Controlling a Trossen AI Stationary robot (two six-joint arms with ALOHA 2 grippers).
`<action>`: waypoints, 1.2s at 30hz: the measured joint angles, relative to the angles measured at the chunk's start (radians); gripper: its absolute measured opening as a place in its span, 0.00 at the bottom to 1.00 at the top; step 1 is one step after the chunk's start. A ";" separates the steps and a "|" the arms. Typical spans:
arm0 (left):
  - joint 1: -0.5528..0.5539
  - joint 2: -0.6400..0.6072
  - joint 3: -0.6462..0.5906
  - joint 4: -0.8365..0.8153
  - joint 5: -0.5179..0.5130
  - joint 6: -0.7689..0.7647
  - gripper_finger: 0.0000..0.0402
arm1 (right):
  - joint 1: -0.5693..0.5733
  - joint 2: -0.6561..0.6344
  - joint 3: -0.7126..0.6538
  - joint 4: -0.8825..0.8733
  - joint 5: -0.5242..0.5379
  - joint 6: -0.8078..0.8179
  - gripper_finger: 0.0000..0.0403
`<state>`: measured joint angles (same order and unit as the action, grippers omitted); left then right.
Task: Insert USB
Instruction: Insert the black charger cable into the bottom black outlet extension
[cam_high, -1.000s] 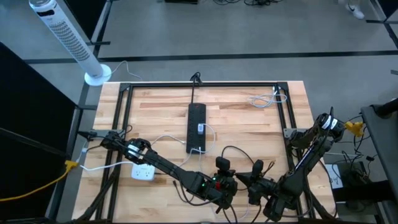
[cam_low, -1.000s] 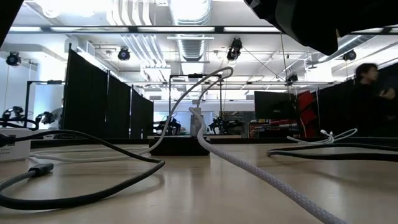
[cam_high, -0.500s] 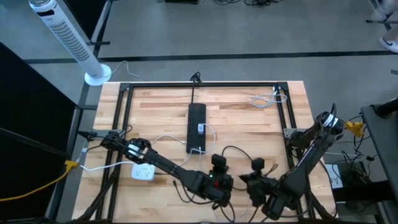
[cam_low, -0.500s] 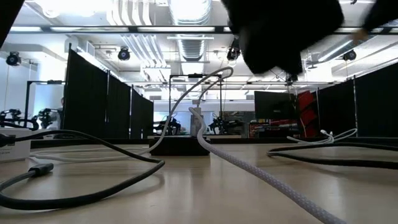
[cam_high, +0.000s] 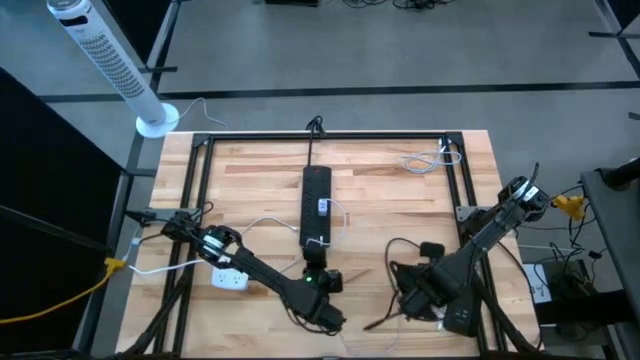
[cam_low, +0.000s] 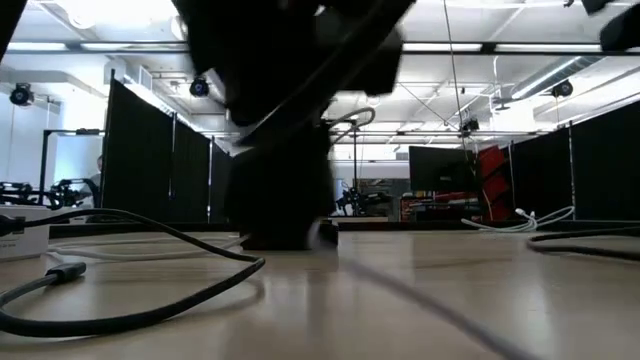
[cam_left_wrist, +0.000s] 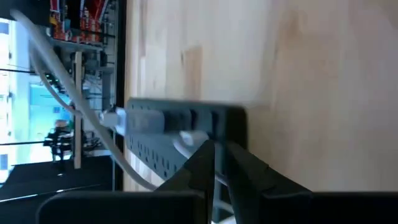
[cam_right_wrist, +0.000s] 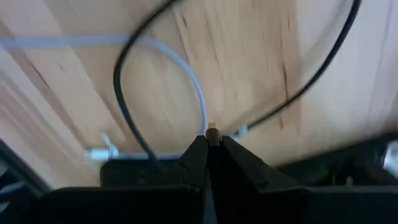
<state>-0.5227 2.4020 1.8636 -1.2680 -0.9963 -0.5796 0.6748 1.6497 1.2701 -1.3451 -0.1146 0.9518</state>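
Black power strip (cam_high: 316, 203) sits mid-table, so we'll use that as our anchor. Our left gripper (cam_high: 322, 281) hangs just off the strip's near end, arm stretched low across the wood from the left side, fingers (cam_left_wrist: 202, 163) nearly pinched together and pointed at the strip; we can't tell if there's a plug between them. Our right gripper (cam_high: 412, 295) is further right of the strip, arm folded down, fingers clamped on a small USB tip (cam_right_wrist: 212, 132) over a loose black cable (cam_right_wrist: 127, 118).
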 joint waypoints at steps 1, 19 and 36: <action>-0.004 0.000 -0.018 0.002 0.001 -0.013 0.06 | -0.012 0.004 0.000 -0.013 -0.035 0.004 0.05; -0.051 -0.001 -0.053 0.038 0.021 -0.056 0.06 | 0.104 0.009 -0.031 0.056 -0.330 0.226 0.05; -0.053 -0.001 -0.053 0.064 0.015 -0.054 0.06 | 0.289 0.009 -0.064 0.154 -0.314 0.432 0.05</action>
<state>-0.5755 2.4012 1.8103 -1.2040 -0.9818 -0.6338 0.9633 1.6588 1.2060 -1.1910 -0.4290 1.3841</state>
